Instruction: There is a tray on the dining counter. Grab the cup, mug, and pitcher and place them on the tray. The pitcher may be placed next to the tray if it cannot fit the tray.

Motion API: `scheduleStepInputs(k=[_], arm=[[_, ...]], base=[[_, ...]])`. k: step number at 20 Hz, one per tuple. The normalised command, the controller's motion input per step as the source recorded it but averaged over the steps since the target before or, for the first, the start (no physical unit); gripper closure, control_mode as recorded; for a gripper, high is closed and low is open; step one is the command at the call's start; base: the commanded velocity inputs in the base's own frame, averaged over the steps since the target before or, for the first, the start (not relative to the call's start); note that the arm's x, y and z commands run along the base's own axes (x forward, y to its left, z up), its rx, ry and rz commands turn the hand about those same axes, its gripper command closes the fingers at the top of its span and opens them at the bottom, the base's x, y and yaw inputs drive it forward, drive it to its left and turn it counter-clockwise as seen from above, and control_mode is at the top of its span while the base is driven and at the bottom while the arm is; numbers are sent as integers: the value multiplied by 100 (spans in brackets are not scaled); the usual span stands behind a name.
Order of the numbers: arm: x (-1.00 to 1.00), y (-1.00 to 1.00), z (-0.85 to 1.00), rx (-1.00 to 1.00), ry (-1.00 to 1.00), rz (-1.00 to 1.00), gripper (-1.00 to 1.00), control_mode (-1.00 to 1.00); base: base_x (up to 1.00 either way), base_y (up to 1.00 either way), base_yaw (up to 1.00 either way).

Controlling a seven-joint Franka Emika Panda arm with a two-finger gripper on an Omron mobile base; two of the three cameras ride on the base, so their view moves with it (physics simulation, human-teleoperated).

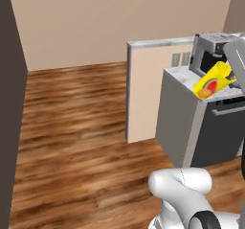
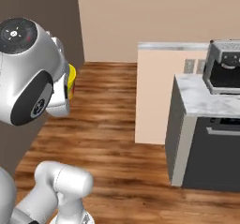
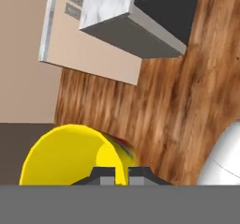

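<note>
The yellow cup (image 1: 212,82) with its red and green fruit picture hangs tilted in the air, in front of a grey cabinet. My gripper (image 1: 232,78) holds it at the rim from the right. In the hand view the gripper (image 3: 121,174) is shut on the cup (image 3: 70,155), one fingertip inside the wall and one outside. A yellow sliver of the cup (image 2: 71,79) peeks from behind my arm in the right base view. The tray, dining counter, mug and pitcher are out of view.
A grey cabinet with a marble top (image 1: 179,118) and a dark appliance front (image 1: 225,127) stands at the right, with a silver machine (image 1: 210,48) on it. Behind it runs a beige partition (image 1: 143,94). Wooden floor (image 1: 76,142) lies open at the left, bounded by a dark wall (image 1: 8,108).
</note>
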Motion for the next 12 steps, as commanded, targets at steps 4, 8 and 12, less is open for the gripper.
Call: scheduleStepInputs(k=[4, 8, 12], arm=[[0, 0, 0, 0, 0, 0, 100, 100], [0, 0, 0, 0, 0, 0, 100, 100], [0, 0, 0, 0, 0, 0, 100, 100]], base=[[71, 100, 0], [73, 100, 0], [81, 100, 0]])
